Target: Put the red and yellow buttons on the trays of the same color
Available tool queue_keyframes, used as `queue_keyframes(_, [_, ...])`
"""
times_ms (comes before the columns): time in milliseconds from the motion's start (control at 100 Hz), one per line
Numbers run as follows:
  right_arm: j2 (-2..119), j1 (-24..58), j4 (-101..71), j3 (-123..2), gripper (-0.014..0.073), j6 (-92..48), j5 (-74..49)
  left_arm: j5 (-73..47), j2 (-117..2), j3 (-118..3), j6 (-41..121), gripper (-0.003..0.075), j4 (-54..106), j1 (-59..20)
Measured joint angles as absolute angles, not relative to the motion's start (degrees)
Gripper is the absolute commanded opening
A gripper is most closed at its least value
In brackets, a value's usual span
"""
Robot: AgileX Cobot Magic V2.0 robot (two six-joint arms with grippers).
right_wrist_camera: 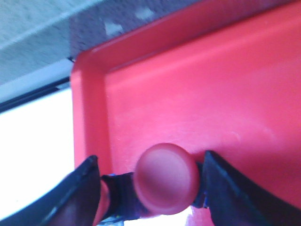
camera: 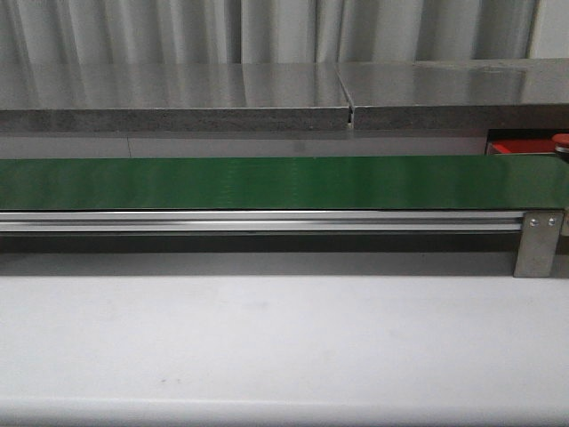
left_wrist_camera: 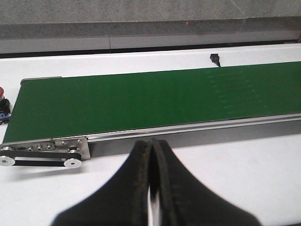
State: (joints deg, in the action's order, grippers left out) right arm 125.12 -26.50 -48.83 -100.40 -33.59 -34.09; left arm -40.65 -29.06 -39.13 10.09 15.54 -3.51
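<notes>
The right gripper [right_wrist_camera: 150, 188] has the small rounded red button [right_wrist_camera: 167, 183] between part-open fingers, not yet gripped, directly over the flat red plastic tray [right_wrist_camera: 211, 94], near its corner.

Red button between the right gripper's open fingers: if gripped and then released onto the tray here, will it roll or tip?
The red button has a smooth domed cap on a narrower dark body, so it probably tips or wobbles if it lands off-axis. Its glossy cap looks slippery; the right gripper seems about to grip the body instead. The red tray has a raised rim, likely stopping any roll.
</notes>
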Motion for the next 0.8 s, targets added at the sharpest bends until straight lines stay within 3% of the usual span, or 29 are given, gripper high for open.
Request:
queue_keyframes(180, [121.3, -26.5, -47.6, -100.4, 0.0474, -34.2, -36.4, -40.7, -29.1, -39.1, 10.1, -0.0020, 15.5, -3.5])
queue_keyframes(250, [119.7, -26.4, -47.0, -100.4, 0.0433, -34.3, -37.5, -40.7, -29.1, -39.1, 10.1, -0.0020, 15.5, -3.5])
queue_keyframes(320, [118.1, -26.0, -45.8, -100.4, 0.0344, -34.4, -38.6, -40.7, -29.1, -39.1, 10.1, -0.0020, 15.5, -3.5])
queue_keyframes(510, [112.5, -24.5, -44.9, -98.0, -0.0007, -34.5, -40.6, -40.7, -29.1, -39.1, 10.1, -0.0020, 15.5, -3.5])
queue_keyframes(600, [109.3, -23.8, -44.9, -95.4, -0.0120, -34.7, -40.7, -40.7, -29.1, -39.1, 10.1, -0.0020, 15.5, -3.5])
queue_keyframes(800, [101.9, -22.0, -44.8, -88.2, -0.0117, -35.4, -40.3, -40.7, -29.1, -39.1, 10.1, -0.0020, 15.5, -3.5])
